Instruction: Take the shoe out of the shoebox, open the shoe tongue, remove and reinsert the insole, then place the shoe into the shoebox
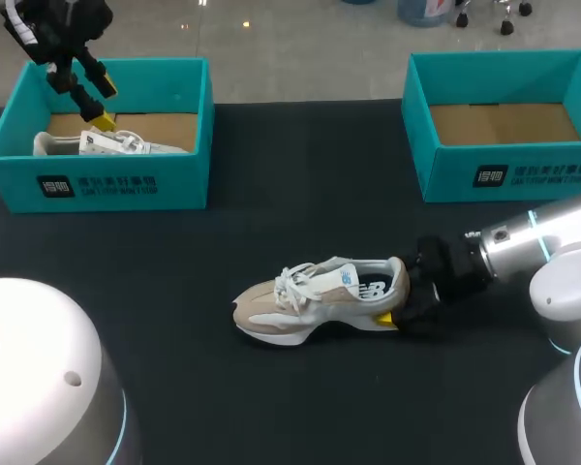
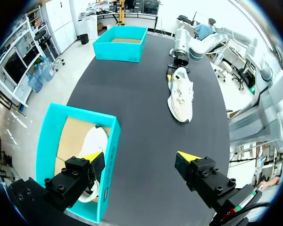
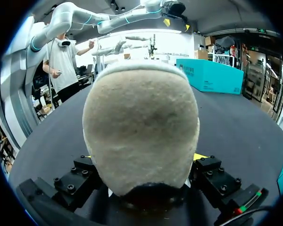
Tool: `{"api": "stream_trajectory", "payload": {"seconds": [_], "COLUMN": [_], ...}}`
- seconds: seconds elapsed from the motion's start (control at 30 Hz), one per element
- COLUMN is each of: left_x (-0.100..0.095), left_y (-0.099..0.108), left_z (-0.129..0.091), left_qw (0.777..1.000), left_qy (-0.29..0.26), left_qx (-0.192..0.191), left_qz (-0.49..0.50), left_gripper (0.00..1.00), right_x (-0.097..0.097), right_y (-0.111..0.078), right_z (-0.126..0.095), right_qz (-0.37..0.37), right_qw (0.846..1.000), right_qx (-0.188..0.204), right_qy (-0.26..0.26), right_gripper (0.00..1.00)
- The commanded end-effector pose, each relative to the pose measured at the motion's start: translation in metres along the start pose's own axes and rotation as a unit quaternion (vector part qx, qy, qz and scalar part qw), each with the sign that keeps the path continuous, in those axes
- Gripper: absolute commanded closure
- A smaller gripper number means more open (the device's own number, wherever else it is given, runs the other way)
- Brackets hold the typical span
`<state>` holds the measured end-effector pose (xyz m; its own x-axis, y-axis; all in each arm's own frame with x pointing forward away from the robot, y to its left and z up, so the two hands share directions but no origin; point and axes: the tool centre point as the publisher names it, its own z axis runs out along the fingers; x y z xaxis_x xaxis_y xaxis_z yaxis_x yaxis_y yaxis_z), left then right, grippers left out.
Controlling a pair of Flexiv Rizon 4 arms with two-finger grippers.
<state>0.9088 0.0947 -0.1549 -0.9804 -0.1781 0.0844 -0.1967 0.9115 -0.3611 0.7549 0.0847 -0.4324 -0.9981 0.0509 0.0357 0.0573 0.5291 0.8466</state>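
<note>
A beige and white shoe lies on its sole in the middle of the black table, toe pointing left. My right gripper holds its heel, one finger on each side. In the right wrist view the heel fills the space between the fingers, which press against both its sides. The left wrist view shows the shoe far ahead. My left gripper hangs open and empty over the left teal shoebox. A second white shoe lies in that box.
An empty teal shoebox with a brown cardboard floor stands at the back right. Bare black table lies between the two boxes and in front of the shoe.
</note>
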Motion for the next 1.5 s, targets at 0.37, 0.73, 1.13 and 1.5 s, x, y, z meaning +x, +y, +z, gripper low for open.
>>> {"api": "stream_trajectory", "payload": {"seconds": [0.37, 0.73, 1.13, 1.5], "left_x": [0.02, 0.044, 0.062, 0.086], "left_y": [-0.03, -0.055, -0.104, -0.144], "left_z": [0.021, 0.032, 0.07, 0.113], "left_qw": [0.972, 0.898, 0.852, 0.861], "left_qy": [-0.028, -0.054, -0.063, -0.054], "left_qx": [0.011, 0.018, 0.009, -0.023], "left_qz": [-0.232, -0.437, -0.52, -0.505], "left_gripper": [0.0, 0.0, 0.0, 0.0], "right_x": [0.002, 0.002, 0.002, 0.002], "right_y": [-0.002, -0.002, -0.002, -0.002], "right_z": [0.005, 0.005, 0.005, 0.005], "right_qz": [0.0, 0.0, 0.0, 0.0], "right_qw": [1.0, 1.0, 1.0, 1.0], "right_qx": [0.002, 0.002, 0.002, 0.002], "right_qy": [-0.001, -0.001, -0.001, -0.001], "right_gripper": [1.0, 1.0, 1.0, 1.0]}}
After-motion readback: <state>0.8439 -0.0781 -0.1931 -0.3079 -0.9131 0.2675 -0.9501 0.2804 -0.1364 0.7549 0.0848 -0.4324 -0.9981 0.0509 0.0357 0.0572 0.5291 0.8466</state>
